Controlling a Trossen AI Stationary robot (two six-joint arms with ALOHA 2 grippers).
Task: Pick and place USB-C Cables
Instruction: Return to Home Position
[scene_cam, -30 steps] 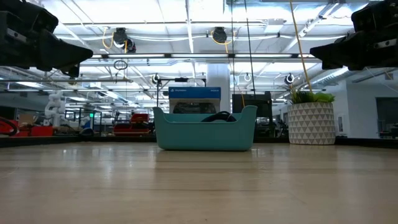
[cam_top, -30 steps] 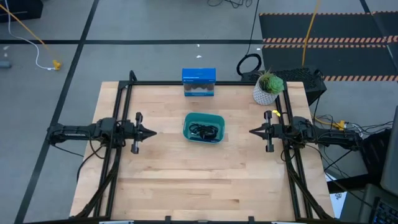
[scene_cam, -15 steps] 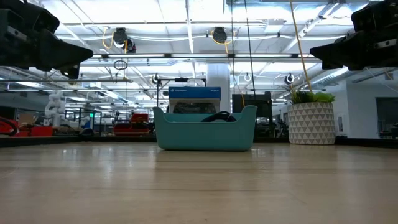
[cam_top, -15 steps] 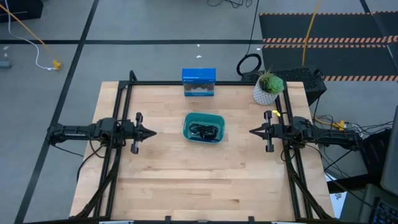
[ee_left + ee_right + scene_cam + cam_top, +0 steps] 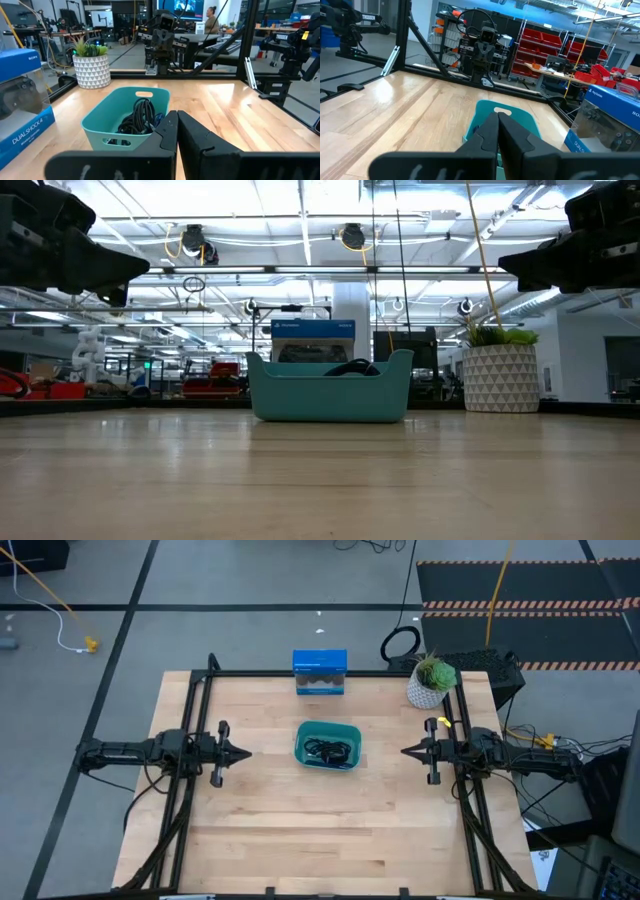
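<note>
High view showed nothing had moved over the last second: both arms sat parked, the left gripper (image 5: 245, 752) at nine o'clock of the teal bin (image 5: 327, 725) and the right gripper (image 5: 405, 752) at three o'clock. Both were well apart from it, each with fingers pressed together on nothing. That stillness suggested the job was finished. The cables (image 5: 328, 750) lay inside the bin as a loose black tangle, a blue-purple cable (image 5: 158, 119) peeking among them; none lay on the table (image 5: 300, 830).
</note>
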